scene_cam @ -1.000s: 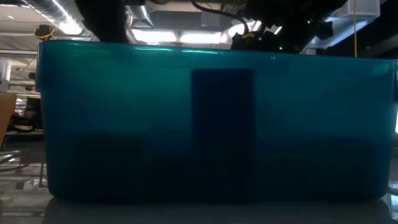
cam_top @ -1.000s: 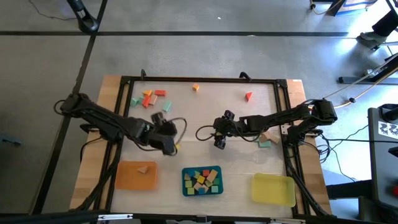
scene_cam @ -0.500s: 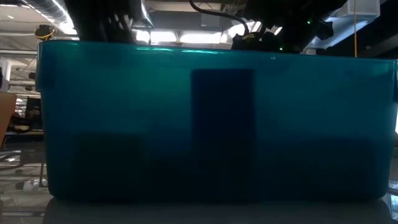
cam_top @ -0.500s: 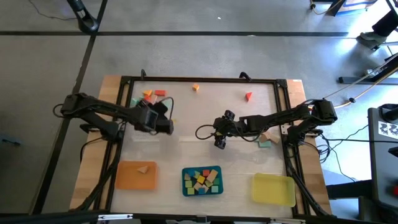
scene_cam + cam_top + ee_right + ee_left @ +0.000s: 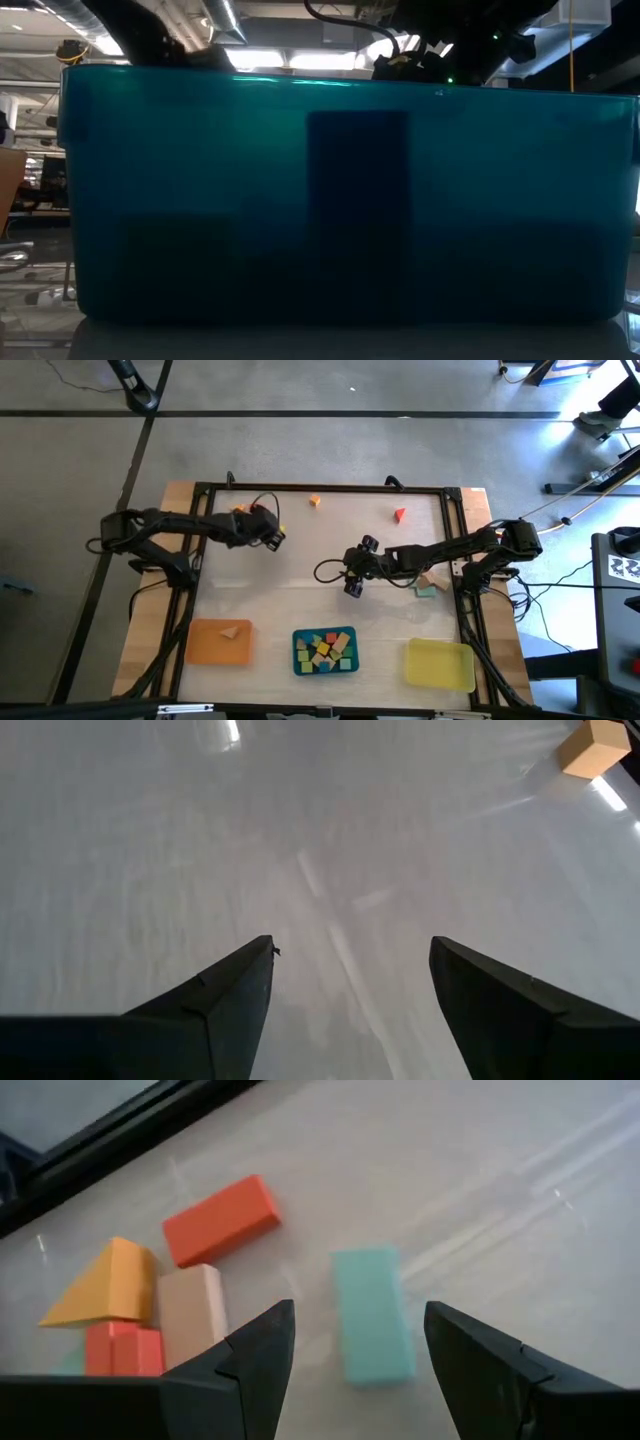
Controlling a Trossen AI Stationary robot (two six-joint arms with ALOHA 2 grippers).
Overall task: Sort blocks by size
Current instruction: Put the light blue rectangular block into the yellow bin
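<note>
**Left arm swings back to the far pile for another block**

In the past second the left gripper (image 5: 270, 532) has travelled from near the front trays up to the far-left corner of the table (image 5: 330, 560), where a small cluster of loose blocks lies. Its claw is spread and carries nothing, so it appears to be lining up a fresh pick, not a drop. The right gripper (image 5: 352, 575) has not moved; it hangs over bare table near the middle, fingers apart and empty.

The overhead view gives the sorting so far: the teal tray (image 5: 297, 660) holds many blocks, the orange tray (image 5: 205, 645) holds one, the yellow tray (image 5: 440, 665) none. Strays remain: an orange block (image 5: 314, 501) and a red block (image 5: 399, 514) along the far edge, and a few more under the right arm.

The left wrist view supplies what the overhead hides behind the arm: a mint block (image 5: 372, 1315) lying just ahead between the fingers, with a red-orange bar (image 5: 220, 1220), a tan block (image 5: 190, 1312) and a yellow wedge (image 5: 105, 1283) beside it. The low view shows mostly the teal tray's wall.
</note>
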